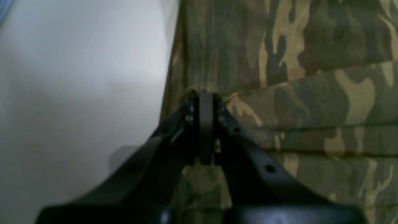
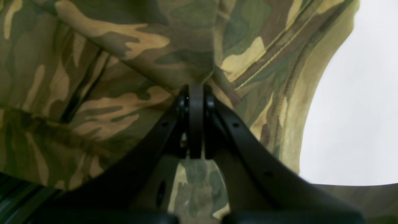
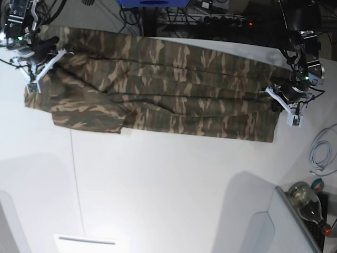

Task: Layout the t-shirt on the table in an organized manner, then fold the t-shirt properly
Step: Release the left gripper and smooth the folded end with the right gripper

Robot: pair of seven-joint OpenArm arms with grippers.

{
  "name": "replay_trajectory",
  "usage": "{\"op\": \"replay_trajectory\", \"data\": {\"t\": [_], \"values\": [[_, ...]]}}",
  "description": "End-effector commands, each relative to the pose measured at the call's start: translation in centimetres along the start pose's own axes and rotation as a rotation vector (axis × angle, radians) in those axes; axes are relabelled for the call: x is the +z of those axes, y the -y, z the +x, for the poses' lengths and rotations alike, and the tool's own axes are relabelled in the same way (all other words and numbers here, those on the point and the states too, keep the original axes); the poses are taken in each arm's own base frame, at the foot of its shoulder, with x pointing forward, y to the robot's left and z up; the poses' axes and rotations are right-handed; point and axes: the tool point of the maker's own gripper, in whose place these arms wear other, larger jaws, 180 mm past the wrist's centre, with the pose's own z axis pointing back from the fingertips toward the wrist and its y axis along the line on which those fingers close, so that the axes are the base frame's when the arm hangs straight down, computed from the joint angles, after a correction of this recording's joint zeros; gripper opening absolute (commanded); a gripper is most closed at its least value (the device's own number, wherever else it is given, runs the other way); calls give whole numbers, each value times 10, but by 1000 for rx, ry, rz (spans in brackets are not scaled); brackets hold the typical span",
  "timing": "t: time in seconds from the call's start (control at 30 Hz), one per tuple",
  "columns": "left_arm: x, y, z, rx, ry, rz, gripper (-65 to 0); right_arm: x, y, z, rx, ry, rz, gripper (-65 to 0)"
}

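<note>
The camouflage t-shirt (image 3: 158, 89) lies stretched sideways across the far half of the white table (image 3: 168, 184), with a sleeve hanging toward the near left. My left gripper (image 1: 205, 93) is shut on the shirt's (image 1: 295, 77) side edge; in the base view this gripper (image 3: 276, 97) sits at the shirt's right end. My right gripper (image 2: 196, 88) is shut on bunched shirt fabric (image 2: 108, 77) near a stitched hem, and in the base view it (image 3: 50, 50) stands at the shirt's upper left end. The fabric hides what lies under both sets of fingertips.
A thin dark seam line (image 3: 73, 174) runs down the tabletop on the left. A coiled white cable (image 3: 321, 155) and a bottle (image 3: 308, 200) sit at the right edge. Cables and equipment (image 3: 210, 16) crowd the space behind the table.
</note>
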Motion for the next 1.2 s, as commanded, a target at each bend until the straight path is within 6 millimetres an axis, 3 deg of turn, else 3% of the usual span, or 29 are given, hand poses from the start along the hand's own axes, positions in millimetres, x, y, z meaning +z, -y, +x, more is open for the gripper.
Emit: {"op": "replay_trajectory", "data": {"t": [0.0, 0.13, 0.2, 0.37, 0.47, 0.53, 0.67, 0.7, 0.77, 0.87, 1.0, 1.07, 1.13, 1.17], "values": [[2, -10, 17, -7, 46, 18, -650, 3, 7, 11, 6, 37, -15, -650], [2, -10, 16, -9, 44, 20, -650, 3, 7, 12, 2, 38, -17, -641], [2, -10, 17, -10, 45, 20, -650, 3, 7, 12, 0, 35, -18, -606], [3, -11, 20, -14, 52, 21, -650, 5, 7, 15, -7, 48, -21, -356], [4, -11, 18, -14, 49, 22, -643, 18, 15, 29, -109, 127, -53, -245], [6, -14, 16, -14, 50, 29, -523, 31, 21, 51, -168, 213, -72, -228], [16, -13, 36, -41, 104, 33, -299, 42, 20, 98, -145, 327, -70, -219], [20, -17, 43, -39, 125, 45, -260, 42, 22, 117, -127, 361, -67, -218], [33, -38, 53, -9, 167, 102, -219, 28, 23, 134, -130, 346, -45, -219], [52, -61, 68, 53, 244, 170, -235, 3, 35, 155, -179, 291, -21, -219], [78, -85, 54, 171, 286, 208, -298, -20, 36, 167, -248, 254, 22, -224], [88, -93, 45, 228, 301, 217, -420, -26, 37, 168, -256, 240, 31, -224], [99, -106, 34, 280, 309, 242, -635, -32, 38, 166, -259, 218, 37, -224], [102, -109, 30, 293, 308, 249, -650, -34, 37, 164, -264, 208, 43, -224]]}}
